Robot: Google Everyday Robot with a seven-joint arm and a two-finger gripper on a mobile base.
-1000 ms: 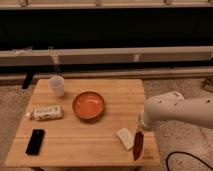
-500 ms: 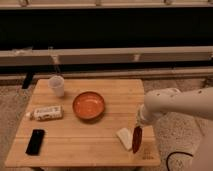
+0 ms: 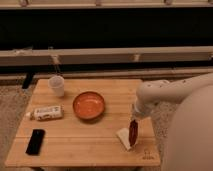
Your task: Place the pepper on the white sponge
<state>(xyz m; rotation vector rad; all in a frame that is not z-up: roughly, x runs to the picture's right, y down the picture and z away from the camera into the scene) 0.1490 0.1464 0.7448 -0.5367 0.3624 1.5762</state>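
— Near the table's four o'clock corner, what is the arm doing?

— Reaching in from three o'clock, the white arm (image 3: pixel 170 92) bends down over the wooden table (image 3: pixel 85 145), and the gripper (image 3: pixel 134 119) hangs well above the boards with the pepper (image 3: pixel 133 132) below it.

— Does it have hold of the pepper?

— It seems so: the fingers appear closed narrowly on the top end of the dark red pepper, which hangs upright, though the contact itself is hard to make out.

— And the white sponge?

— The white sponge (image 3: pixel 123 138) lies flat at the table's five o'clock edge. The pepper's lower tip overlaps the sponge's right side in this view; whether it touches I cannot tell.

— What else is on the table?

— An orange bowl (image 3: pixel 89 105) sits near the middle, at ten o'clock from the sponge. A clear plastic cup (image 3: pixel 56 85) stands towards eleven o'clock. A white labelled package (image 3: pixel 46 113) lies on its side at nine o'clock, and a black phone (image 3: pixel 35 141) lies flat at about seven o'clock, near the front edge. All four are well apart from the gripper.
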